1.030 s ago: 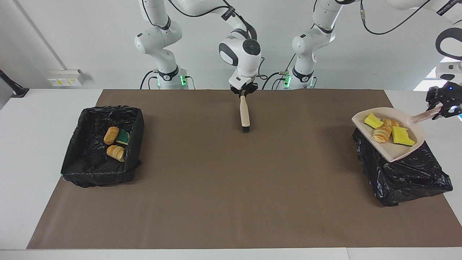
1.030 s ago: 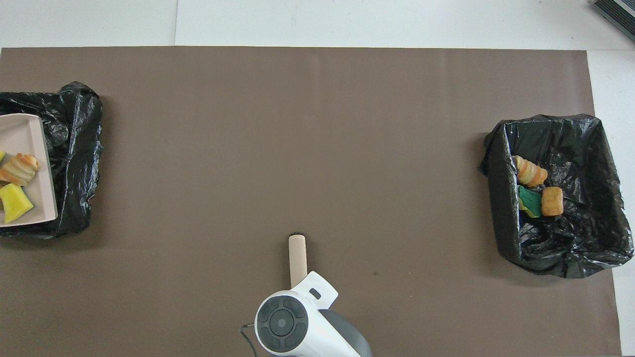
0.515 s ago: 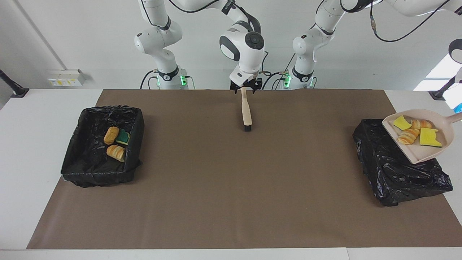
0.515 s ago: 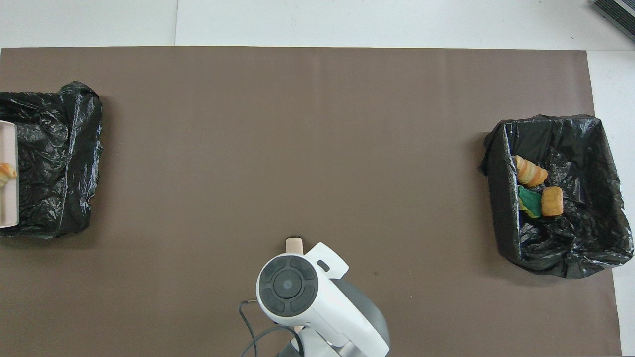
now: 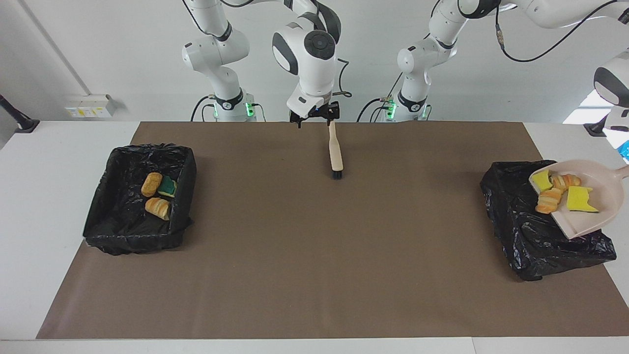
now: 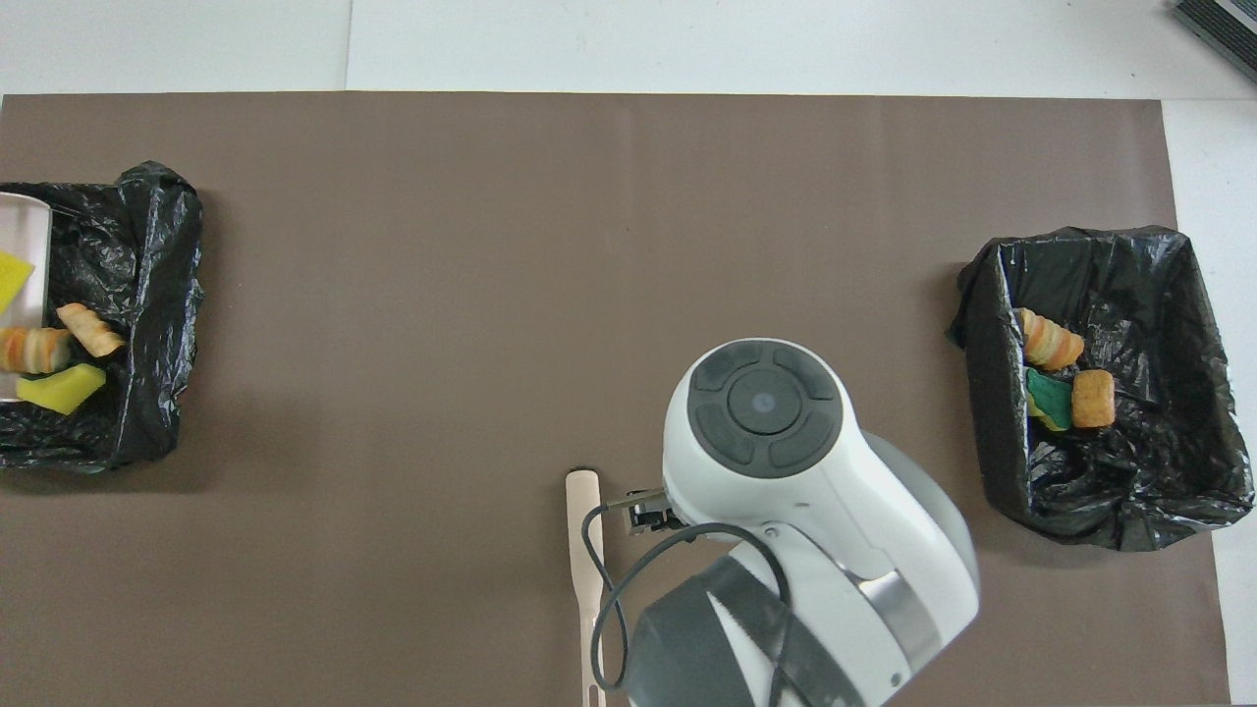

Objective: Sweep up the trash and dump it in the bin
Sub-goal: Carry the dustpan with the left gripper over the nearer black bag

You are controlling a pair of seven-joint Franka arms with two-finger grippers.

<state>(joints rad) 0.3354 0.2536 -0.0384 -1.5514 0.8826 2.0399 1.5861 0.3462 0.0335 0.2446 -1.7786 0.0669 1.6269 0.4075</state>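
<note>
A beige dustpan (image 5: 592,211) hangs tilted over the black-lined bin (image 5: 530,236) at the left arm's end of the table. Its handle runs out of the facing view, and my left gripper is out of view with it. Trash (image 5: 548,200) of yellow sponge and croissant pieces crowds the pan's low lip; in the overhead view this trash (image 6: 59,388) lies at the pan's (image 6: 25,255) edge over the bin's liner (image 6: 128,255). The brush (image 5: 335,152) lies on the brown mat, also seen as the brush (image 6: 586,550). My right gripper (image 5: 317,118) is open, well above the brush's bristle end and a little toward the right arm's end.
A second black-lined bin (image 5: 98,221) stands toward the right arm's end, holding a bread piece (image 5: 151,184), a green sponge (image 5: 168,186) and a croissant piece (image 5: 157,207); overhead, that bin (image 6: 1159,471) shows beside the right arm's bulk (image 6: 766,412).
The right gripper opened, let go of the brush, and lifted off toward the right arm's end. The dustpan tipped lower over its bin and the trash slid to its lip.
</note>
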